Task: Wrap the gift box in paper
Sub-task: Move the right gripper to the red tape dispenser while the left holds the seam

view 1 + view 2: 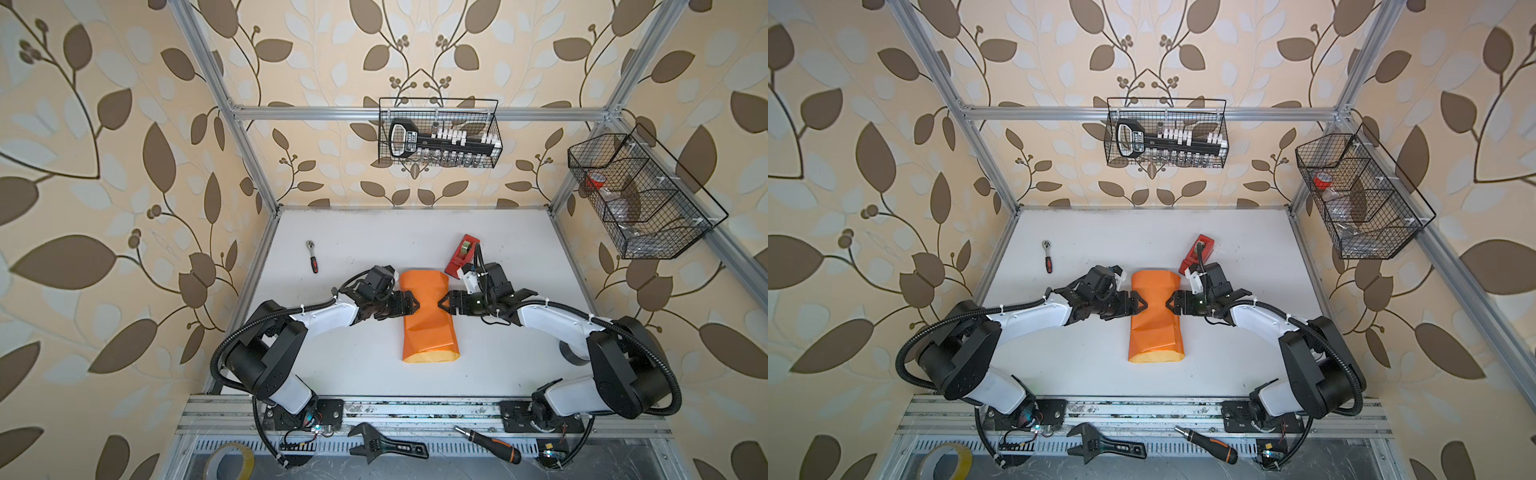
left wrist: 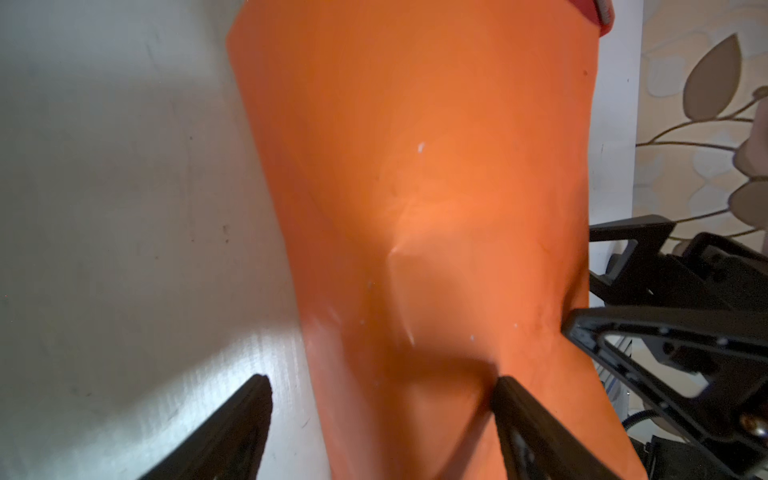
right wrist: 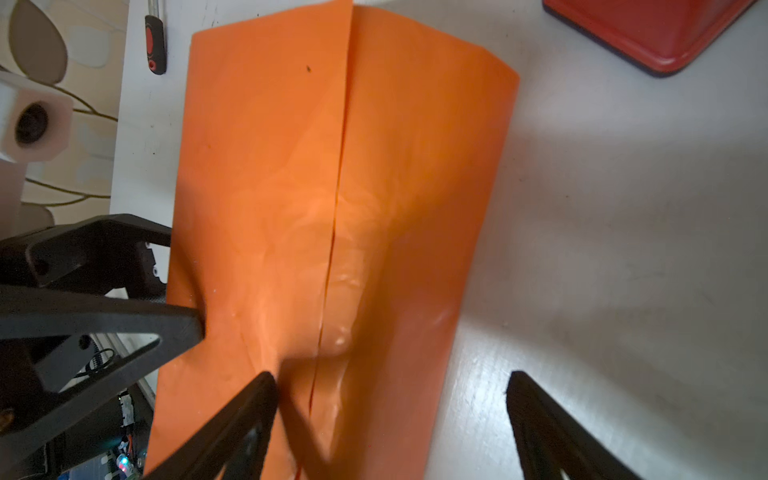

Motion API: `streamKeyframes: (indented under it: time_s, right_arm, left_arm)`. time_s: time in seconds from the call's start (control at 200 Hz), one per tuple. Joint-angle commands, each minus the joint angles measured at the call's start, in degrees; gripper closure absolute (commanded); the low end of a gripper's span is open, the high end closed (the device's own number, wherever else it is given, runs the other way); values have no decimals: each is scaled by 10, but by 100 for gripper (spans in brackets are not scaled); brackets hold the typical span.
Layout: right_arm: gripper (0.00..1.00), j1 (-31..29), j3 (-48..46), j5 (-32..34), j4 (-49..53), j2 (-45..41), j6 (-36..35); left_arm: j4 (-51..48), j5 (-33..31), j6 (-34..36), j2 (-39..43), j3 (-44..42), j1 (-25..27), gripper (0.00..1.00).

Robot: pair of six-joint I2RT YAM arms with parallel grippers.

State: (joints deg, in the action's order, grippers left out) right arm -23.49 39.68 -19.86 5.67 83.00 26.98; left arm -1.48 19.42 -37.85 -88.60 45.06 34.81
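The paper (image 1: 428, 320) lies mid-table as an orange tube folded over itself, with a seam (image 3: 338, 187) running along its top and yellow showing at its near end (image 1: 430, 356). The gift box is hidden inside it. My left gripper (image 1: 415, 305) is open, and its tips press into the tube's left side. My right gripper (image 1: 441, 305) is open too and presses the right side, so the tube is pinched to a waist. In the left wrist view my left gripper (image 2: 384, 382) straddles the paper's (image 2: 415, 166) edge. In the right wrist view my right gripper (image 3: 392, 376) does the same.
A red tape dispenser (image 1: 462, 255) stands just behind my right wrist. A small ratchet (image 1: 312, 257) lies at the back left. Two wire baskets (image 1: 440, 133) (image 1: 640, 195) hang on the frame. A wrench (image 1: 386, 446), a screwdriver (image 1: 488, 444) and a tape roll (image 1: 228, 461) lie below the front rail.
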Motion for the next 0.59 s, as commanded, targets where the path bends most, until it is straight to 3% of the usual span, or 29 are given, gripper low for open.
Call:
streamKeyframes:
  time_s: [0.0, 0.19, 0.59]
  right_arm:
    - [13, -2, -34, 13, 9, 8, -7]
    - [14, -2, -48, 11, 1, 7, -5]
    - [14, -2, -39, 7, 2, 7, -8]
  left_arm:
    - [-32, 19, -1, 22, 15, 1, 14]
    - [-6, 45, -24, 26, 16, -14, 13]
    - [-79, 19, 27, -27, 35, -14, 14]
